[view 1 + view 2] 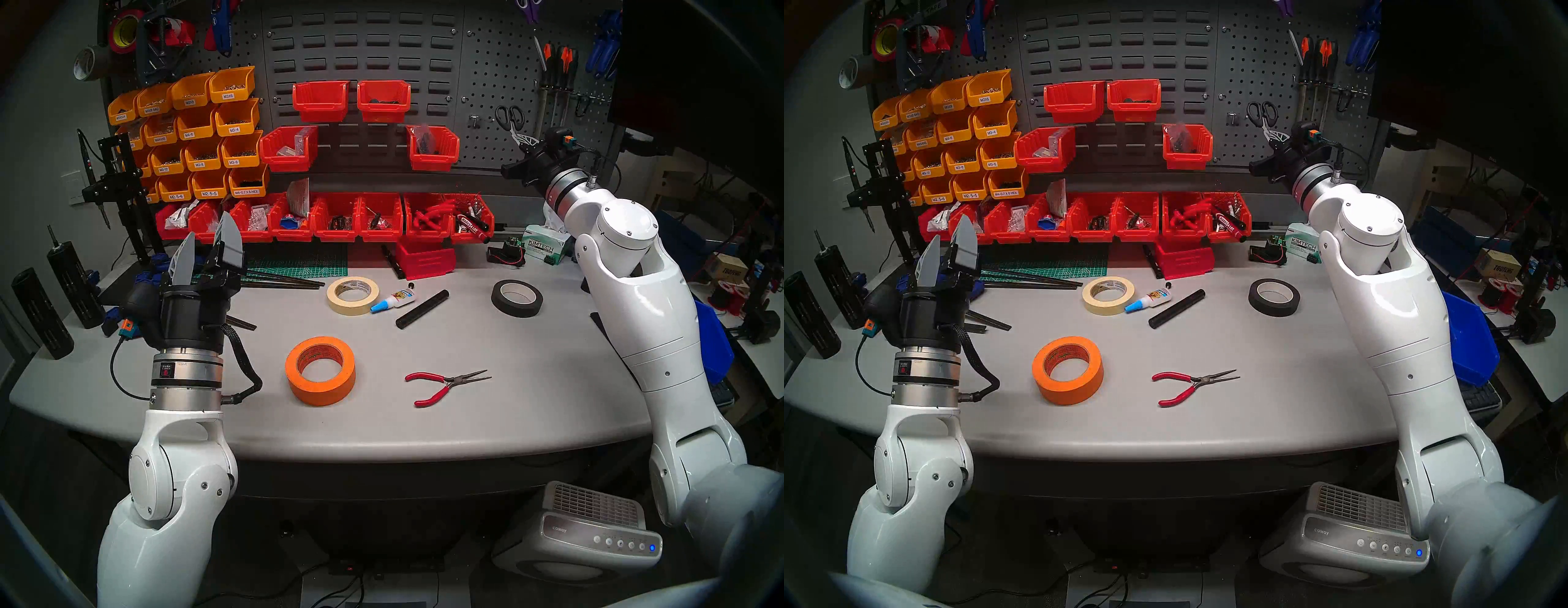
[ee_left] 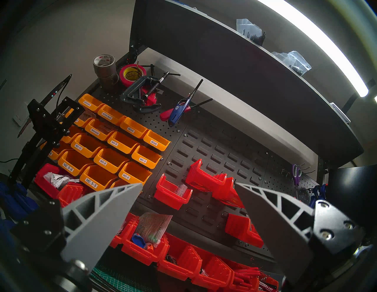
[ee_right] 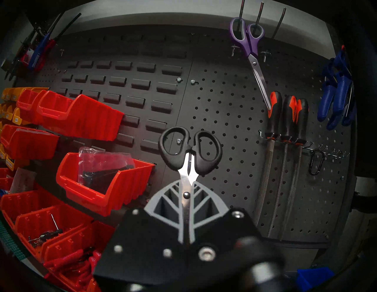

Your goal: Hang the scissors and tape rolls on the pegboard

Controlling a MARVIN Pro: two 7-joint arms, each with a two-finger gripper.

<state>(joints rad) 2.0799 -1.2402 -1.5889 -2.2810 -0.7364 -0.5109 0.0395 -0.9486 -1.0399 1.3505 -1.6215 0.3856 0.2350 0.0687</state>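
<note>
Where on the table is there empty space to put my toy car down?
The widest bare patch of the table runs from the red pliers to the right arm. Another lies along the front edge, below the orange tape roll. The back is crowded: cream tape roll, glue bottle, black tube, black tape roll.

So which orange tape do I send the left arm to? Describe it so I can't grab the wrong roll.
Start on the grey table, near its front edge, just right of the left gripper. The orange tape roll lies flat there, with the red-handled pliers to its right. It is thicker and brighter than the cream masking tape and the black tape roll farther back.
</note>
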